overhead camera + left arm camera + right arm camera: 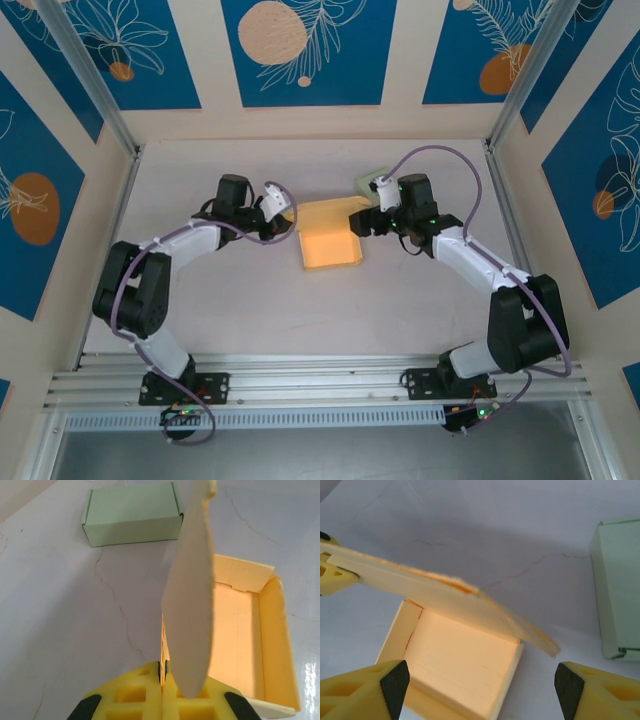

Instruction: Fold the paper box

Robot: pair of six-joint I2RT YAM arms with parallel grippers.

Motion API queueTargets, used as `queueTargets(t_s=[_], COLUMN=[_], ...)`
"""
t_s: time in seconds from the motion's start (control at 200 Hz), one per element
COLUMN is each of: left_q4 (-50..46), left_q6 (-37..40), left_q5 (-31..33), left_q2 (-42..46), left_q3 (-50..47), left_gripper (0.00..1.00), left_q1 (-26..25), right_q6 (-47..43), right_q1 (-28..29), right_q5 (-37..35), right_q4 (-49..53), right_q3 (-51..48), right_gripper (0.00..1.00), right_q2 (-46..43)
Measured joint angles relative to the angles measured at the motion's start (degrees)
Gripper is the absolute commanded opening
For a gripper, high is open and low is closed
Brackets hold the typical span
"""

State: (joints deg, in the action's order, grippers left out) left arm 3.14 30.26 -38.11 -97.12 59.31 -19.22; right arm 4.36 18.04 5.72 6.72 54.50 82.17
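The yellow paper box (330, 248) lies open at the table's middle, its lid (325, 212) raised at the far side. My left gripper (289, 222) is shut on the lid's left edge. In the left wrist view the lid flap (192, 605) stands on edge between the closed jaws of the left gripper (167, 672), with the box tray (240, 630) to the right. My right gripper (361, 225) hovers open at the box's right side. The right wrist view looks down into the box (465, 665) between the wide-apart fingers of the right gripper (481, 685), under the slanted lid (445, 597).
A closed pale green box (372, 184) sits just beyond the yellow one at the back right, close to the right arm, and appears as the green box (132, 514) and green box (617, 590). Aluminium posts and walls frame the table.
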Motion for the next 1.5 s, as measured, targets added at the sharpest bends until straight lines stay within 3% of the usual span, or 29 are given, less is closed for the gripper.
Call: queueTargets(t_s=[0.305,0.705,0.915,0.98,1.065,1.32,1.415,1.5], left_q4=[-2.7,-3.2,-3.1,-3.1,-3.0,-4.3,-4.7,-4.7], left_q6=[0.8,0.1,0.0,-0.2,-0.3,0.5,1.0,1.1], left_q5=[-1.5,-2.0,-2.0,-2.0,-2.0,-2.3,-2.4,-2.4], left_q2=[-1.8,-3.5,-3.6,-3.6,-3.6,-3.7,-4.1,-4.5], left_q3=[2.8,3.5,3.7,3.7,3.7,4.8,6.1,6.9], left_gripper=[0.03,0.03,0.04,0.04,0.04,0.04,0.04,0.12], left_q1=[0.3,0.5,0.5,0.5,0.5,0.5,0.5,0.5], right_q6=[-2.4,-2.6,-2.4,-2.1,-1.9,-1.9,-2.8,-2.7], right_q1=[-3.4,-3.5,-3.5,-3.4,-3.3,-3.1,-3.2,-3.2], right_q5=[2.9,7.0,7.6,7.1,5.8,3.3,3.3,3.6], right_q4=[-3.3,-5.4,-5.9,-5.9,-6.3,-8.5,-8.7,-8.8], right_q3=[0.2,2.0,2.7,3.1,3.6,3.8,4.5,4.7], right_gripper=[0.75,0.38,0.31,0.32,0.42,0.40,0.24,0.15], right_q2=[6.2,9.0,10.9,11.4,11.9,13.0,14.3,14.8])
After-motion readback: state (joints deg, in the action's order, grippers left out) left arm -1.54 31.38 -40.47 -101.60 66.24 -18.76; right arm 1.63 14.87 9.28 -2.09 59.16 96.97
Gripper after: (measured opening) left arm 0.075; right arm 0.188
